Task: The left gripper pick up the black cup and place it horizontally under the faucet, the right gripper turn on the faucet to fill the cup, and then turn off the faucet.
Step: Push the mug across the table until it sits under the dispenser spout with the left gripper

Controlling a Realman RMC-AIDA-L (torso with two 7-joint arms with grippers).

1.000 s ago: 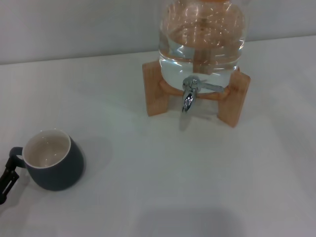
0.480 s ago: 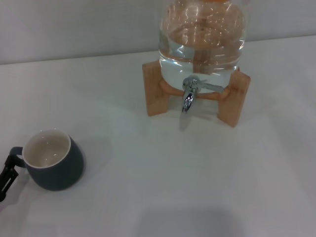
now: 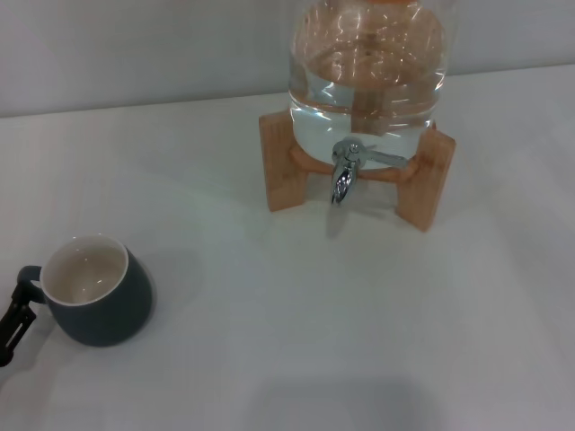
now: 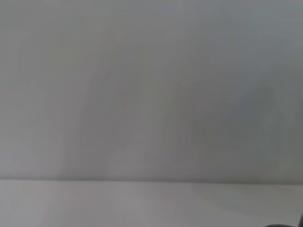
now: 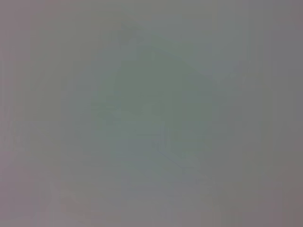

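Observation:
The black cup stands upright on the white table at the lower left of the head view, its cream inside showing and its handle pointing left. A black part of my left gripper shows at the frame's left edge, right against the cup's handle. The faucet is a chrome spigot with a thin lever, fixed to the clear glass jar at the back, well to the right of the cup. Nothing sits under the spout. My right gripper is out of view. Both wrist views show only blank grey surfaces.
The jar rests on a wooden stand whose two legs flank the spout. The white table stretches between cup and stand. A pale wall runs behind the jar.
The black tip of my left gripper has shifted very slightly by the cup's handle. The cup and the faucet have not moved.

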